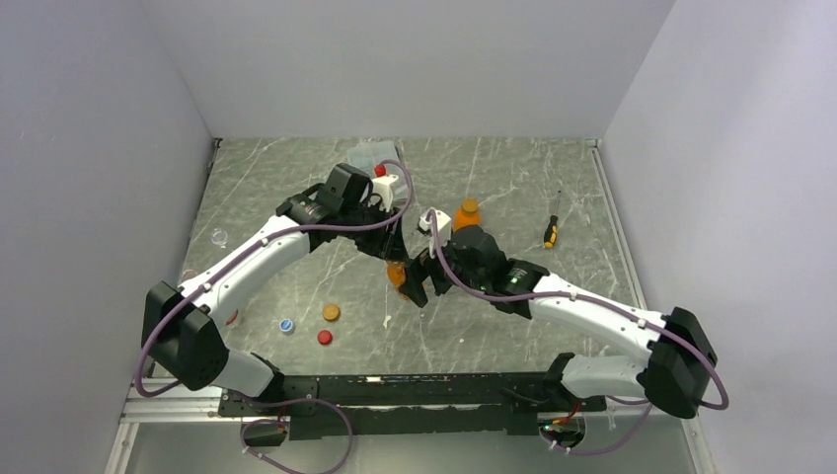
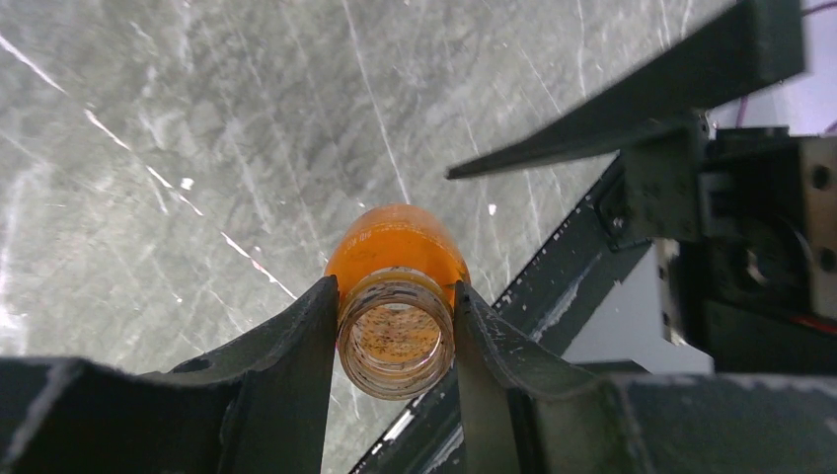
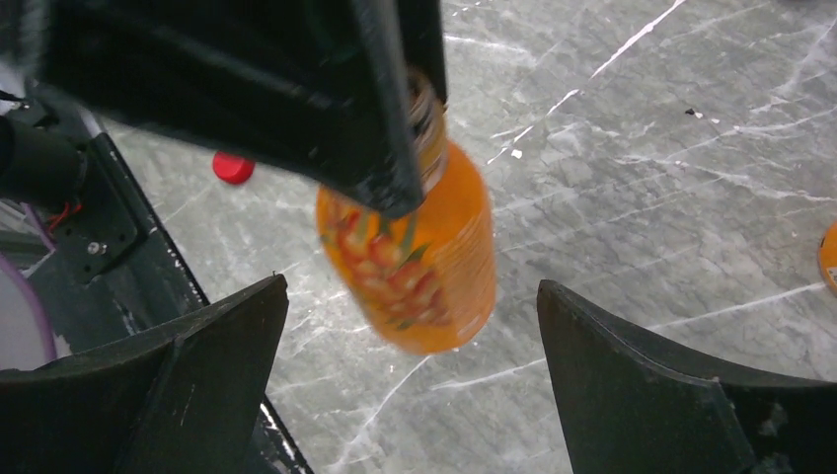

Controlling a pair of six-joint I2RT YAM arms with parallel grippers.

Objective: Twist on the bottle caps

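**Left gripper** (image 2: 395,296): its fingers (image 2: 296,360) pinch the bare neck of an orange bottle (image 2: 395,242), one on each side just below the open mouth. No cap is fitted. The bottle's long axis runs from the pinched neck down and away toward the table (image 1: 513,178). From the right wrist it hangs slightly tilted. Whether its base touches the table cannot be told.

**Right gripper** (image 3: 412,286): its fingers are spread wide and hold nothing. They stand on either side of the bottle's body and are clear of it on both sides. The body lies directly between them, below the left grip, with its axis crosswise to their closing line.

**Judgement:** the coming move turns on this straddle. If the right fingers closed, they would meet the body at its broad part. The left gripper sits in line with the mouth, so a cap has no free approach along the axis while that hold lasts.

**Loose caps:**
- An orange cap (image 1: 331,312), a red cap (image 1: 325,337) and a blue-and-white cap (image 1: 286,325) lie on the table.
- They are toward the near left, on the left arm's side, and well apart from both grippers.

**Farther out:** a second bottle (image 1: 467,213), already capped, stands beyond the right gripper. A screwdriver (image 1: 551,233) lies to its right.
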